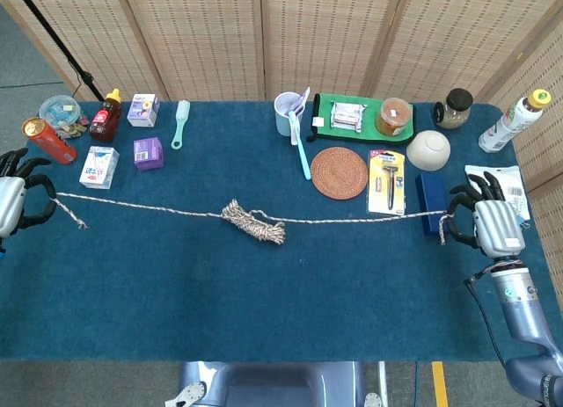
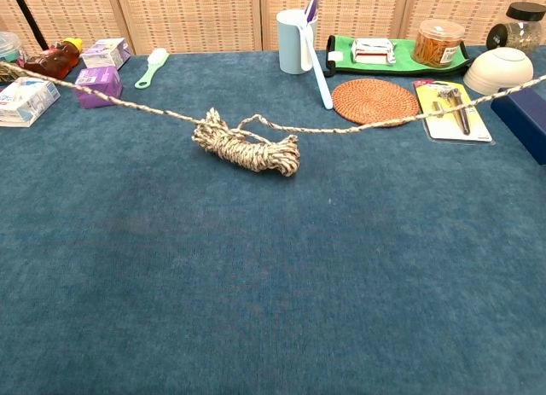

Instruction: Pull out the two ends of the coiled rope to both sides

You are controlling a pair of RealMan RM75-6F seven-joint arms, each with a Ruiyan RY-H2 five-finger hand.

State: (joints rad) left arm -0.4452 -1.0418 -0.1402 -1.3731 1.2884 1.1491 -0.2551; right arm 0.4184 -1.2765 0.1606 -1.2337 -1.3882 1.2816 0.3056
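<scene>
Left hand [image 1: 10, 200] and right hand [image 1: 489, 226] each grip one end of the rope [image 1: 253, 222], so pull slow & level, w/ equal force, until the coil opens.

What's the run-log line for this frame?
left robot hand: holds rope end | right robot hand: holds rope end | speckled braided rope: strands taut, middle bundle coiled

— What is seen along the back edge?
— A white cup [image 1: 287, 113] holding a toothbrush [image 1: 299, 143], and a green tray [image 1: 327, 117] beside it carrying a jar [image 1: 393, 116].

— And in front of the tray?
— A woven coaster [image 1: 339, 172] is laid next to a packaged razor [image 1: 386, 181], with a white bowl [image 1: 427, 148] nearby.

— On the left?
— A purple box [image 1: 148, 152] and a honey bottle [image 1: 106, 117] are seen.
</scene>
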